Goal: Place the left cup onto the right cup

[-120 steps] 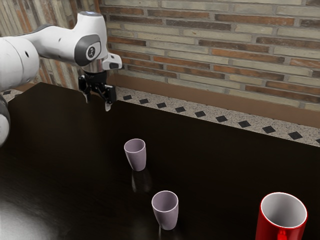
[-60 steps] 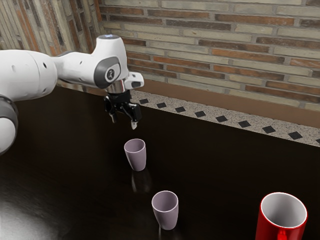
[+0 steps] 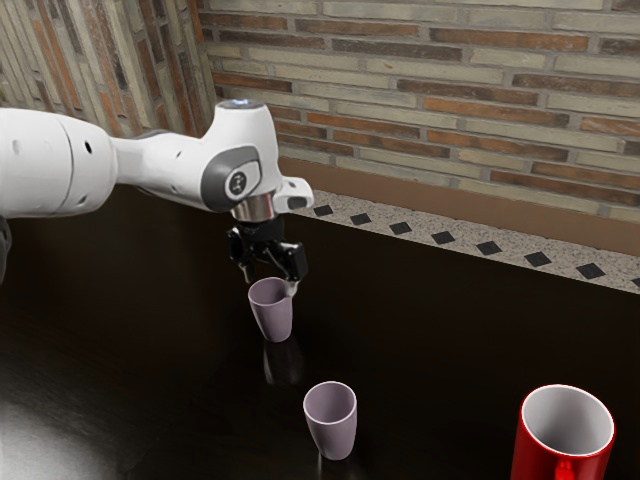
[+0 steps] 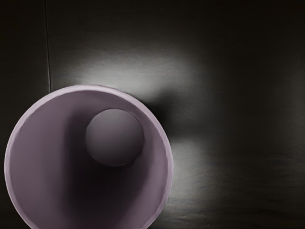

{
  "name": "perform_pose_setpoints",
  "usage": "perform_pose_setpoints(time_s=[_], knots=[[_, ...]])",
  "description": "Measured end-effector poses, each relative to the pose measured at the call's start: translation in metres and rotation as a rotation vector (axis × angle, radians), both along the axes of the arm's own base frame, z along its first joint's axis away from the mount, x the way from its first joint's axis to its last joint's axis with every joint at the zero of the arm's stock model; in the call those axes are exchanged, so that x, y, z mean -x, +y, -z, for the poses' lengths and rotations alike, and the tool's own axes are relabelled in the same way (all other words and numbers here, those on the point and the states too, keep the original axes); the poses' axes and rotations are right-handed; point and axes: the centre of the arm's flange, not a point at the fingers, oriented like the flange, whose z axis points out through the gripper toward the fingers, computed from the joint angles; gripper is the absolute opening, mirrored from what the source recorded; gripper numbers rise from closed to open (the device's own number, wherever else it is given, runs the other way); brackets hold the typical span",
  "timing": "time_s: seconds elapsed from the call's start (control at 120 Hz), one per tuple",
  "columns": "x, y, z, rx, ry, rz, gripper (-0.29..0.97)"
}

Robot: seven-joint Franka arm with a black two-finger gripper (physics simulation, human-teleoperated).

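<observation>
Your hand [image 3: 270,279] hangs with its fingers spread, gripping nothing, directly over a lilac cup [image 3: 271,312] that stands upright on the dark table [image 3: 450,330]. The fingertips sit about level with that cup's rim, and you cannot tell whether one touches it. From the wrist you look straight down into its open mouth [image 4: 43,191]. A second lilac cup [image 3: 330,420] stands apart from that cup, toward the exterior view's right and nearer the camera, and a red mug [image 3: 560,445] stands farther right still

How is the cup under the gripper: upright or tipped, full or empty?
Upright and empty. The cup stands on its base, mouth up; the wrist view shows its bare bottom.
</observation>
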Motion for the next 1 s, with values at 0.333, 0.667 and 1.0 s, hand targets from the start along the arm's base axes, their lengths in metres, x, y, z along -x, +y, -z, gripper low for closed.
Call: perform_pose_setpoints(time_s=[0.333, 0.667, 1.0], knots=[[-0.001, -0.01, 0.016, -0.002, -0.017, -0.035, 0.66], [-0.009, -0.01, 0.043, -0.012, -0.04, -0.068, 0.64], [-0.006, -0.004, 0.065, -0.008, -0.04, -0.107, 0.52]])
